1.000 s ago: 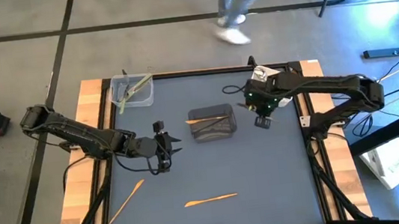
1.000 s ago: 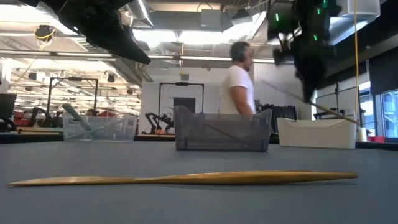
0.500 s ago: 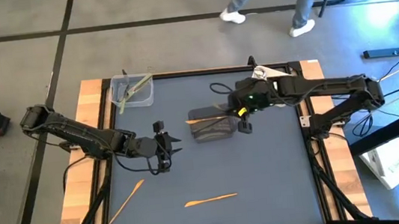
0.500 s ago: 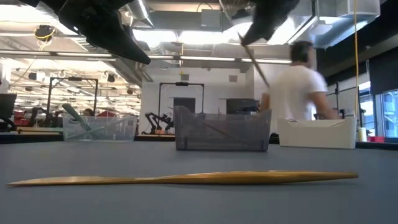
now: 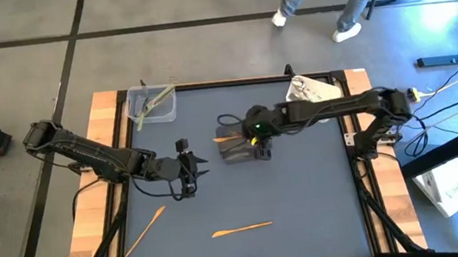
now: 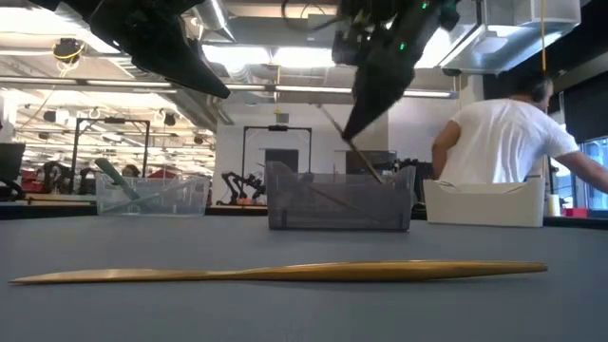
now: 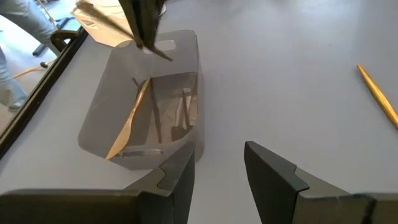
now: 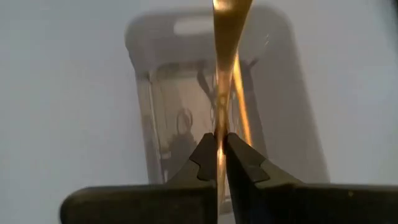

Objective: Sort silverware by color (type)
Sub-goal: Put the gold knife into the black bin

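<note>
Grey concrete floor (image 5: 24, 74) crossed by dark lines; beyond, a workshop under bright ceiling lights (image 6: 285, 57).

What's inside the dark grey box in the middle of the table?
Inside the dark grey box lies one orange utensil. The right tool dangles another orange utensil over it.

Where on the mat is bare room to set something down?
Bare: the right side of the mat, beyond the orange knife. Crowded: the middle, where the right gripper holds an orange utensil over the grey bin, left gripper alongside.
</note>
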`<state>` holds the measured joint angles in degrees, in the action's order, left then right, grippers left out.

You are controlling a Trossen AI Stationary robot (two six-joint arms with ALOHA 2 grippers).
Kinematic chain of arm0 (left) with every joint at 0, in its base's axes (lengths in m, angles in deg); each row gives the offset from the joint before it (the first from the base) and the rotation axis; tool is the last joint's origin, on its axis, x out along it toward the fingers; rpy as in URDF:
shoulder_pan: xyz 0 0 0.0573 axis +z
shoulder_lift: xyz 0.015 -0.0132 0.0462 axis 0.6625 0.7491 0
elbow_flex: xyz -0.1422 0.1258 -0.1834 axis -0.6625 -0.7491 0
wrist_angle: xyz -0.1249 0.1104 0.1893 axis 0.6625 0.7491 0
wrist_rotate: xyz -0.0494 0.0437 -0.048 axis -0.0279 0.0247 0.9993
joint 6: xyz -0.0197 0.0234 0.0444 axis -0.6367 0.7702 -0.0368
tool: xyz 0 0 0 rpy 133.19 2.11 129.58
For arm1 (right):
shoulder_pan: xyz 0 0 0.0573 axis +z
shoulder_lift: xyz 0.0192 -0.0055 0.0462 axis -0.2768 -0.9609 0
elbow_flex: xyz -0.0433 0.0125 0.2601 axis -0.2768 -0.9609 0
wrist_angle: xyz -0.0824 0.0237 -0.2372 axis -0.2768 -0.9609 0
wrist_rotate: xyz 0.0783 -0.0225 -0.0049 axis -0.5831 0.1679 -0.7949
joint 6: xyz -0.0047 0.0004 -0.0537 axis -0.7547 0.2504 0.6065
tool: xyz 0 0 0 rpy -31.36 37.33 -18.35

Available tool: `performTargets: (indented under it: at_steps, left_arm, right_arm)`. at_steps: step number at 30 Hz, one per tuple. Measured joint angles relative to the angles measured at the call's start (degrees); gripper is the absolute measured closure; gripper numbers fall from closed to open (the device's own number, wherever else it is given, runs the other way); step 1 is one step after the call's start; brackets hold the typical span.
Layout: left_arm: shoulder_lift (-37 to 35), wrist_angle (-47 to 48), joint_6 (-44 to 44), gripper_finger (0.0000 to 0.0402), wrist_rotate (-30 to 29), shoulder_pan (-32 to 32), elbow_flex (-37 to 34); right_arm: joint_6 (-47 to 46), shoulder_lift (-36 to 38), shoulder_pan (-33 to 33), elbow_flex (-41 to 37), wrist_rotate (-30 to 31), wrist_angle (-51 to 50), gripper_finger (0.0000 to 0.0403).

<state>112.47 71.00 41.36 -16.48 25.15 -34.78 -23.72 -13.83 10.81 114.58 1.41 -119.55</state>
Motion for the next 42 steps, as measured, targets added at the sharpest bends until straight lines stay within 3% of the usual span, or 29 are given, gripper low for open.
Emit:
performTargets:
  at_steps: [8, 16, 21, 26, 32, 37, 42]
  left_arm:
    - [0.0, 0.0, -0.5, 0.0267, 2.5, 0.0, 0.0]
    - [4.0, 0.3, -8.3, 0.0267, 2.6, -2.9, -2.3]
    - [7.8, -3.8, -11.5, 0.0267, 2.6, -7.3, -2.3]
    - [11.9, -8.1, -15.1, 0.0269, 1.8, -13.2, -2.3]
    - [16.2, -12.8, -22.5, 0.0272, -0.1, -15.4, -2.2]
    - [20.6, -15.9, -28.3, 0.0273, -0.1, -17.5, -2.2]
    - [25.7, -20.2, -30.9, 0.0273, 0.3, -21.5, -0.4]
  right_arm:
    - [-1.2, -4.7, 0.0, 0.0, -0.2, -1.5, 0.0386]
    - [0.2, -4.7, 0.7, 2.0, 1.6, -4.5, 0.028]
    - [-1.7, -1.7, 6.4, 4.0, 0.6, -5.4, 0.0253]
    - [-3.0, -1.5, 16.7, -0.1, -1.8, 4.0, 0.0251]
    - [-3.0, -3.4, 26.9, -12.7, -1.8, 31.9, 0.0251]
    - [-7.0, -7.3, 31.0, -20.8, 0.1, 50.2, 0.0251]
    - [-13.8, -12.8, 32.7, -21.7, -1.6, 55.4, 0.0251]
